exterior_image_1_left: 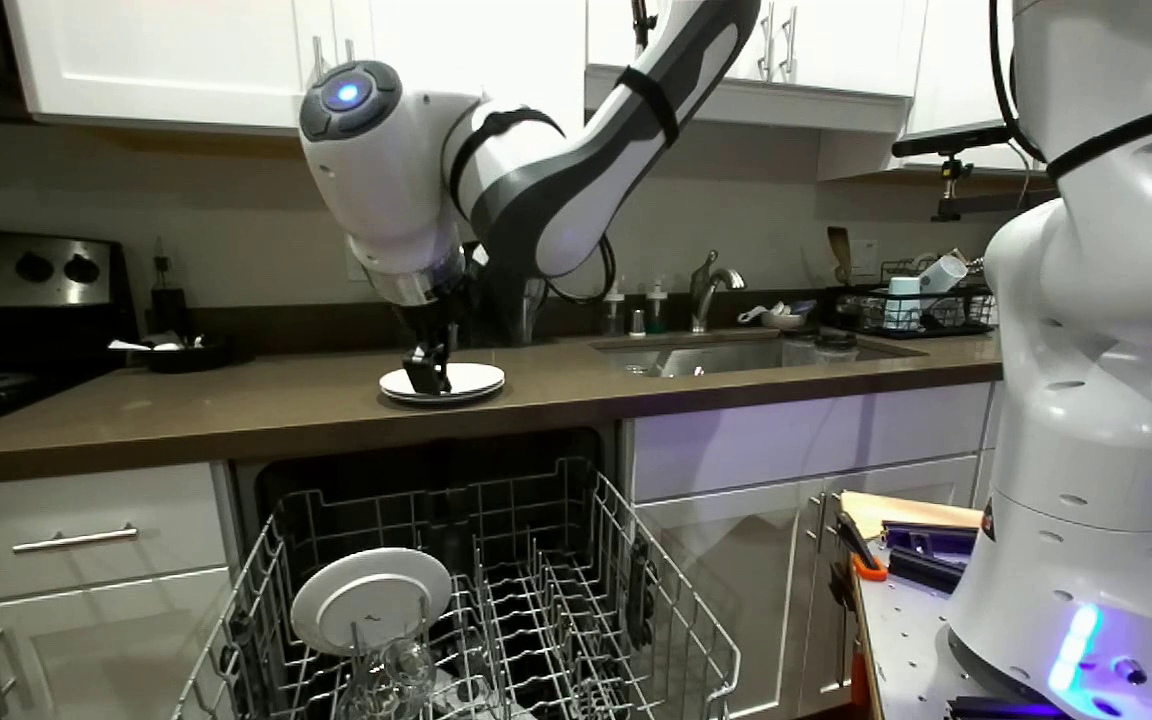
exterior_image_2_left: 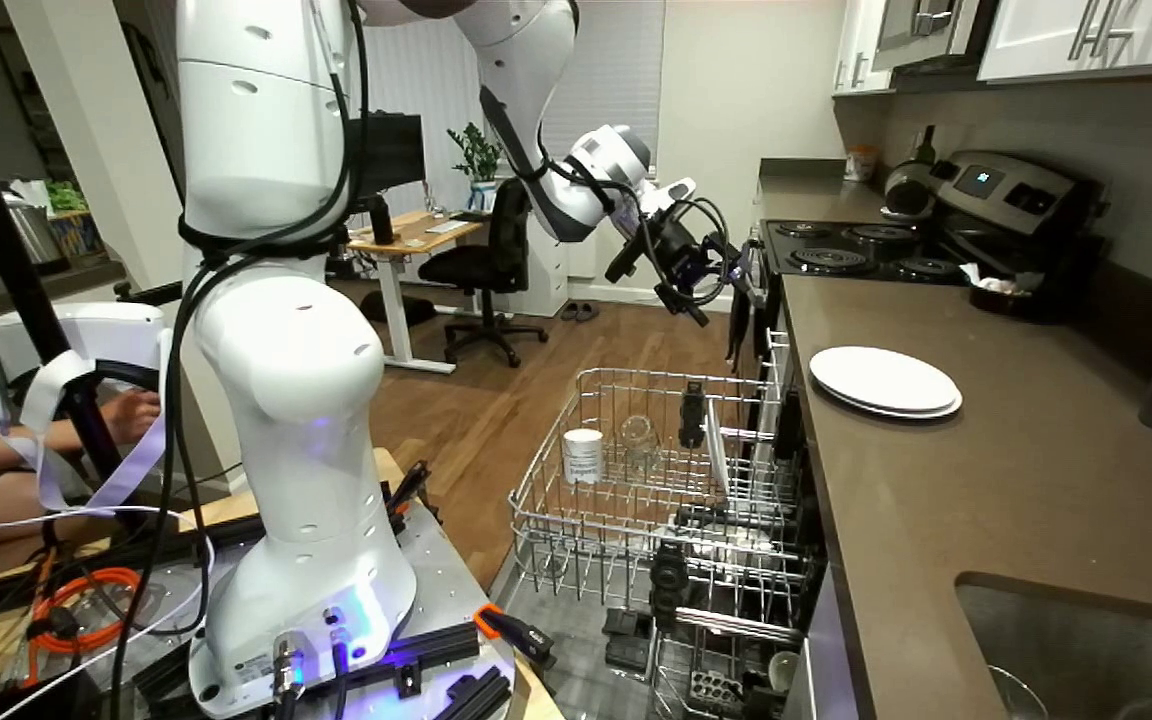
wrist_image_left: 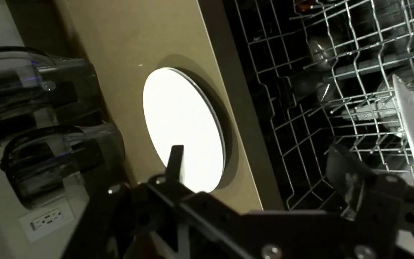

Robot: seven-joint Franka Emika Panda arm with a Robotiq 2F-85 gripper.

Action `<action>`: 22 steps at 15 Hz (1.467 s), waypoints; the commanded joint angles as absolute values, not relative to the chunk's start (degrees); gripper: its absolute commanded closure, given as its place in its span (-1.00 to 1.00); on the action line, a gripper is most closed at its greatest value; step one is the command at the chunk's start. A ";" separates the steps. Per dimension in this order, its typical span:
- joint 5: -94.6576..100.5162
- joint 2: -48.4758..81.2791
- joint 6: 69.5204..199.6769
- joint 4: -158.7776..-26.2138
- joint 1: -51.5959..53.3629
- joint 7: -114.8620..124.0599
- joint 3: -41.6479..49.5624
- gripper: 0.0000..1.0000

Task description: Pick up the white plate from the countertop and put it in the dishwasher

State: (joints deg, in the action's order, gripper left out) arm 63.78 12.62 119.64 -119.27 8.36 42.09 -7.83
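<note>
The black two-fingered end effector (wrist_image_left: 259, 158) is spread wide, its fingers well apart; in an exterior view it hangs apart from the small, round, flat white plate (exterior_image_2_left: 884, 378), higher and to the left of it. The plate lies flat on the long, smooth, dark brown surface (exterior_image_1_left: 236, 395), close to the near edge. Below that edge, the built-in, dark-lined dishwasher (exterior_image_1_left: 386, 460) is open, and its grey wire rack (exterior_image_1_left: 674, 573) stands out toward the near side. At the rack's left, a round, ring-centred white dish (exterior_image_1_left: 371, 595) leans, and clear glassware (exterior_image_1_left: 398, 675) sits just nearer; a white cylindrical cup (exterior_image_2_left: 583, 457) with dark lettering also shows in the rack in an exterior view. Along the surface to the right come a steel sink (exterior_image_1_left: 736, 356), a curved metal tap (exterior_image_1_left: 704, 290) and a black wire dish drainer (exterior_image_1_left: 856, 310); at the left end is a black stove (exterior_image_1_left: 16, 335).
</note>
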 commanded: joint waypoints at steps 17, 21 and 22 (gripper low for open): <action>71.53 18.83 115.87 -111.73 10.28 48.77 -6.57 -1.00; 74.76 23.61 114.13 -106.28 11.15 51.36 -5.80 -1.00; 76.06 25.61 112.90 -104.29 11.53 52.64 -5.40 -1.00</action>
State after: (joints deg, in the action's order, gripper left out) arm 72.43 19.93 116.68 -110.08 9.76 48.82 -6.54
